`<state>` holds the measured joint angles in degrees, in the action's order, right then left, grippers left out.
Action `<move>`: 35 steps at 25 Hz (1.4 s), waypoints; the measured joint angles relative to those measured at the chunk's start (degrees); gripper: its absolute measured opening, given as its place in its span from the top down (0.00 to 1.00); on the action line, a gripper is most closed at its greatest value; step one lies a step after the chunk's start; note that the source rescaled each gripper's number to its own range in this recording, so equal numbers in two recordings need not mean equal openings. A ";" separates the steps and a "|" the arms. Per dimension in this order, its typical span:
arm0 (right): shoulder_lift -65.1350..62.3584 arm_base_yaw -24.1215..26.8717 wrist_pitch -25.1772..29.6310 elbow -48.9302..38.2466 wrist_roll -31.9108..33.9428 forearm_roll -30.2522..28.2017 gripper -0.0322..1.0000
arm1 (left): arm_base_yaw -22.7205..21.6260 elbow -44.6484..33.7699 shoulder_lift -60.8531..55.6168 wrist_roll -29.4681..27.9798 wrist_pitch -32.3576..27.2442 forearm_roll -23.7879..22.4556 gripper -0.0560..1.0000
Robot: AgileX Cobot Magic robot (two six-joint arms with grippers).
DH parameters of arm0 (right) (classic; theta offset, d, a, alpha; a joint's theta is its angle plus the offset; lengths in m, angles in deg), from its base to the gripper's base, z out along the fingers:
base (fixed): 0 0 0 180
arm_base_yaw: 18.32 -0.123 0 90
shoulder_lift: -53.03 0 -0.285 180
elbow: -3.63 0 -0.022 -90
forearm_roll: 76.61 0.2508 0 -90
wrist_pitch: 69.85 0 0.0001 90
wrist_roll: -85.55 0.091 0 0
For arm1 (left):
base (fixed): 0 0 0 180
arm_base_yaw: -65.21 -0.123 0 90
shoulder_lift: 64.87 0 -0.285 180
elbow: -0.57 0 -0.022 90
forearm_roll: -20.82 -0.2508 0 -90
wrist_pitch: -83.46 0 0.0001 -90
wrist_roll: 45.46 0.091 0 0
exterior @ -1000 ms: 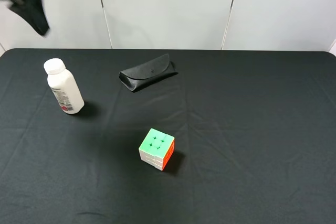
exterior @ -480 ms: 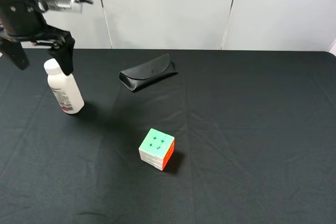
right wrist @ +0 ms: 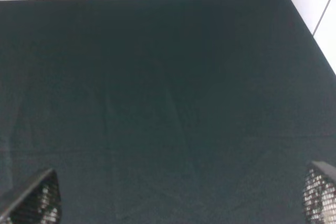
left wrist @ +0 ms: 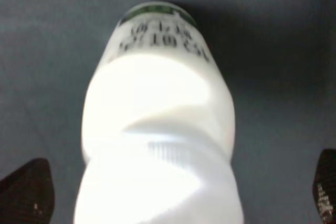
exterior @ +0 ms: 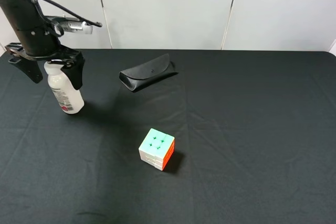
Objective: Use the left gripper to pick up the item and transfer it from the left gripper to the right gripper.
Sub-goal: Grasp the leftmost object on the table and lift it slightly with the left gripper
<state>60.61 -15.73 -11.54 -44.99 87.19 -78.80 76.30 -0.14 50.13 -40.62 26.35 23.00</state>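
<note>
Black cloth is covering the bench (exterior: 236,129), and the white bottle (exterior: 68,97) is standing upright at its far left. The left hand (exterior: 56,81), higher half a second ago, is being lowered around the bottle's cap, fingers spread wide and clear of it. The right hand (right wrist: 176,198) is being held open.

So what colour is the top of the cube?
Mint green on top of the cube; best seen in the exterior high view.
</note>
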 joint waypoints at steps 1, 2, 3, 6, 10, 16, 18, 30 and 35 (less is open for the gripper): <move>0.00 0.00 0.00 0.00 0.00 0.00 0.00 | 0.00 -0.62 0.00 0.30 1.14 0.00 0.02; 0.00 0.00 0.00 0.00 0.00 0.00 0.00 | 0.00 -1.23 0.00 0.75 2.29 0.00 0.02; 0.00 0.00 0.00 0.00 0.00 0.00 0.00 | 0.00 -1.87 0.00 1.04 3.25 0.00 0.02; 0.00 0.00 0.00 0.00 0.00 0.00 0.00 | 0.00 -3.83 0.00 2.09 6.56 0.00 0.02; 0.00 0.00 0.00 0.00 0.00 0.00 0.00 | 0.00 -5.86 0.00 4.51 10.66 0.42 0.02; 0.00 0.00 0.00 0.00 0.00 0.00 0.00 | 0.00 -5.88 0.00 6.12 12.75 0.42 0.04; 0.00 0.00 0.00 0.00 0.00 0.00 0.00 | 0.00 -5.88 0.00 6.12 12.95 0.42 0.06; 0.00 0.00 0.00 0.00 0.00 0.00 0.00 | 0.00 -5.93 0.00 4.81 13.68 0.16 0.93; 0.00 0.00 0.00 0.00 0.00 0.00 0.00 | 0.00 -5.93 0.00 4.74 13.68 0.16 0.93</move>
<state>60.61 -15.73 -11.54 -44.99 87.19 -78.80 76.30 -6.08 50.13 -35.88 40.04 23.16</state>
